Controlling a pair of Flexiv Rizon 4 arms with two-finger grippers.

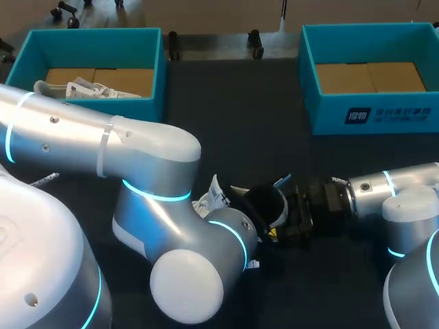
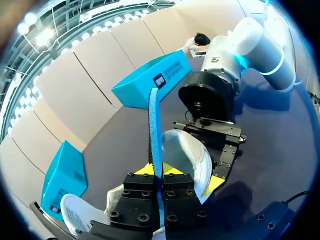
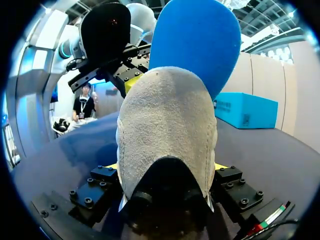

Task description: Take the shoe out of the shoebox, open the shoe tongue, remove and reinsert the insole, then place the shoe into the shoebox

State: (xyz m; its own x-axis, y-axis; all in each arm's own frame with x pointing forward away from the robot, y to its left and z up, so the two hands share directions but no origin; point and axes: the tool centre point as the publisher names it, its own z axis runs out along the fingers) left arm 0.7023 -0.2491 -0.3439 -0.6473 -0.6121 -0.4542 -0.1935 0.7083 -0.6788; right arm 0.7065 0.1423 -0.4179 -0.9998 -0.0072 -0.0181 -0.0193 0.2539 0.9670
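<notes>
The grey suede and white low shoe stands near the middle of the dark matte table, towards its near edge and between the two arms, well apart from both boxes. The right gripper, coming in from the right, has its fingers spread wide around the heel of the shoe, one pressing on each side, so it grips the shoe by the heel. From the right wrist view the shoe's suede back faces the camera, and the thin bright blue foam insole rises out of the shoe's opening above it. The left gripper reaches in from the left, opposite the right one. Its fingers are drawn almost together and pinch the insole, which shows edge-on as a narrow blue strip between the yellow tips. In the head view this gripper is mostly hidden under the left arm's own elbow. The insole's lower end sits in or at the shoe's mouth (how deep cannot be told). At the far left of the table stands a teal open-topped shoebox with a white shoe lying inside on its brown floor. A second teal shoebox stands at the far right, showing only its brown floor.
</notes>
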